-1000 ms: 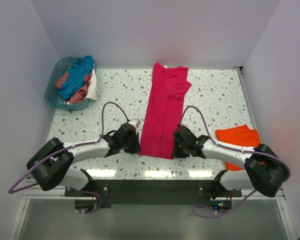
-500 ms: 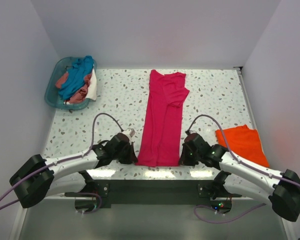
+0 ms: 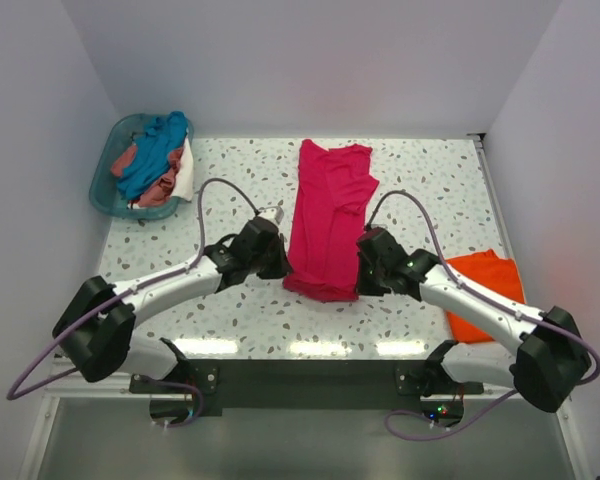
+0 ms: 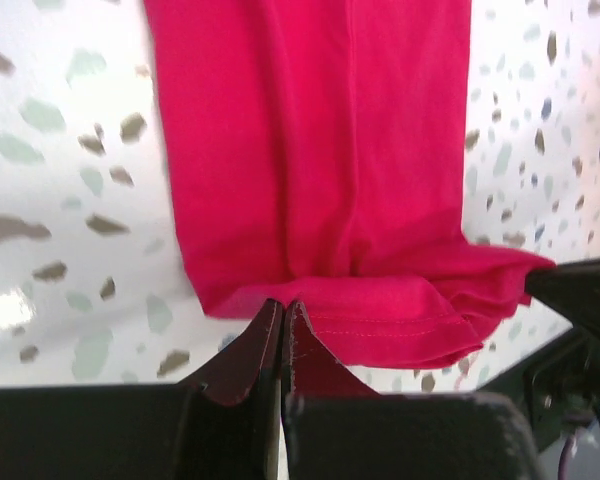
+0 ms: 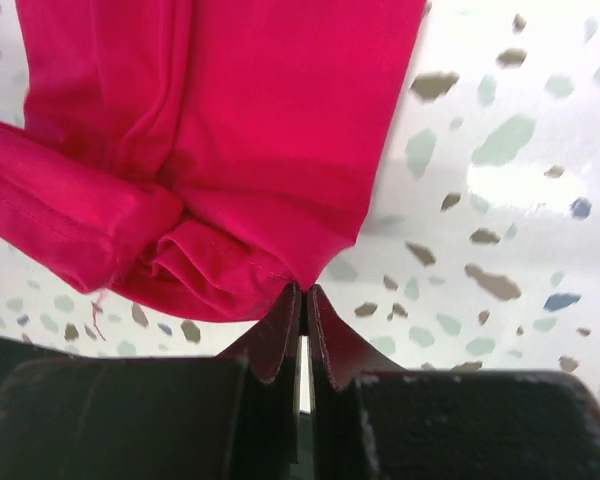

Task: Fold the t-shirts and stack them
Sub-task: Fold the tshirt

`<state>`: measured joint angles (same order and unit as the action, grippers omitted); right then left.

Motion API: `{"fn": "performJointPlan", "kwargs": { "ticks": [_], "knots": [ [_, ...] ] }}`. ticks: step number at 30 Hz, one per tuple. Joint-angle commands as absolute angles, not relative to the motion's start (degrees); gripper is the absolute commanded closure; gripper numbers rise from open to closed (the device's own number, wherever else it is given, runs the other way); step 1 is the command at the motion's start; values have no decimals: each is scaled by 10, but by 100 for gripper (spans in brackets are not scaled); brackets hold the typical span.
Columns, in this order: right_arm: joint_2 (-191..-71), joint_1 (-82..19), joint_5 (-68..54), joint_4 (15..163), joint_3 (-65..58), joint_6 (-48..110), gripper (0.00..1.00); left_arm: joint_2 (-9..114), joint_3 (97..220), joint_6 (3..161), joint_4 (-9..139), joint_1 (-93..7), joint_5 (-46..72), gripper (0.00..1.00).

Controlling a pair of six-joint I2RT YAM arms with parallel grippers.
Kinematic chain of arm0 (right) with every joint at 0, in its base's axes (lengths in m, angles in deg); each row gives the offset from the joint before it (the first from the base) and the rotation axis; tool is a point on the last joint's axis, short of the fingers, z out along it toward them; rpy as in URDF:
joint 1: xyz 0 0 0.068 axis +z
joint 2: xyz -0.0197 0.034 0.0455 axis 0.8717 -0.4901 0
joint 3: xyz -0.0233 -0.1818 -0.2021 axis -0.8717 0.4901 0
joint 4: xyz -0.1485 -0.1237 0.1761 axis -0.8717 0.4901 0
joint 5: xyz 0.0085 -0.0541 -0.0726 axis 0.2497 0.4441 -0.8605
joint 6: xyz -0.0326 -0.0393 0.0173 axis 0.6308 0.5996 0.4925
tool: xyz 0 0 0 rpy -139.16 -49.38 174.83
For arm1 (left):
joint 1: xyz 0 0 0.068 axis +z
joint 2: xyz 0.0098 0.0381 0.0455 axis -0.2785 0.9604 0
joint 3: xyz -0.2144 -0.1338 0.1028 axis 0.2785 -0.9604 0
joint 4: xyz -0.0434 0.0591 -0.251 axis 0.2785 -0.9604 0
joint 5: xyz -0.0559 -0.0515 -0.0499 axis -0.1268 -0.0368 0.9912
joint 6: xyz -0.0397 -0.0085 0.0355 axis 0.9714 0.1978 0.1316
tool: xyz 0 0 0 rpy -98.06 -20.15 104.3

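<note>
A long magenta-pink t-shirt (image 3: 327,215) lies lengthwise down the middle of the table, its near hem lifted and curled back over itself. My left gripper (image 3: 280,262) is shut on the hem's left corner (image 4: 280,305). On the other side my right gripper (image 3: 361,273) is shut on the hem's right corner (image 5: 302,282), where the cloth bunches into folds. An orange t-shirt (image 3: 483,285) lies folded at the right, partly under the right arm. Teal, salmon and white t-shirts (image 3: 155,158) are heaped in the basin.
A translucent teal plastic basin (image 3: 108,186) stands at the far left corner of the speckled table (image 3: 240,190). White walls close in the left, back and right sides. Purple cables loop above both arms.
Both grippers have closed on the pink shirt's near hem, first dragging it toward the near edge, then carrying it up and away so the hem now folds over the shirt.
</note>
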<state>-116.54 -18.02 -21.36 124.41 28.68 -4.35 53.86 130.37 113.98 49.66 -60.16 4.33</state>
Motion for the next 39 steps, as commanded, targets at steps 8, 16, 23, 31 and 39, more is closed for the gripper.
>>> {"fn": "performJointPlan", "kwargs": {
  "ticks": [8, 16, 23, 31, 39],
  "knots": [
    [-1323, -329, -201, 1157, 159, 37, 97, 725, 1476, 1119, 576, -525, 24, 100],
    [-1421, -394, -168, 1127, 72, 54, 99, 832, 1603, 1097, 559, -490, 31, 100],
    [-1472, -421, -149, 1113, 34, 56, 100, 888, 1685, 1080, 547, -470, 44, 100],
    [-1550, -458, -112, 1108, -40, 56, 83, 961, 1745, 1065, 544, -431, 95, 82],
    [-1571, -484, -96, 1144, -96, 82, 50, 911, 1717, 1041, 587, -387, 120, 30]
  ]
}}
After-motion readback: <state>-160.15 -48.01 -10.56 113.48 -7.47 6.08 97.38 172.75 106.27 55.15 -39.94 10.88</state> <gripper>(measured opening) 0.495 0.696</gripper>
